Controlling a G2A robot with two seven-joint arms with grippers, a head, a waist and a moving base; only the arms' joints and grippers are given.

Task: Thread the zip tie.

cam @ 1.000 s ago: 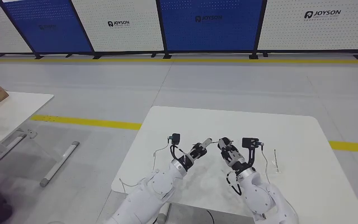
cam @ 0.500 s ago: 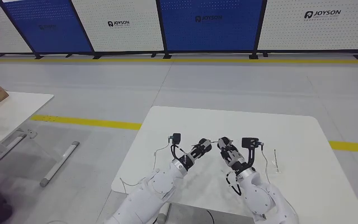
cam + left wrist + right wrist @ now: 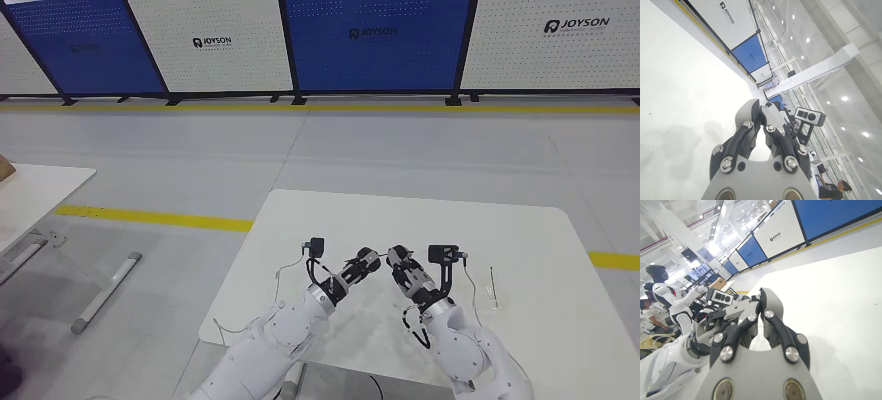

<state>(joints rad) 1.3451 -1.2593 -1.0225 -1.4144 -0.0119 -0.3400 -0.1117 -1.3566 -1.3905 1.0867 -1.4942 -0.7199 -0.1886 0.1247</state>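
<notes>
Seemingly pinched shut, the left gripper and the right gripper hang tip to tip over the white table, well in from its near edge and about midway along it. In each wrist view the two fingers press together with no gap; anything caught between them is too small to tell. A thin strip, apparently a zip tie, lies flat toward the table's right edge, well apart from both grippers.

White table, grey and black fingers, blue panels
</notes>
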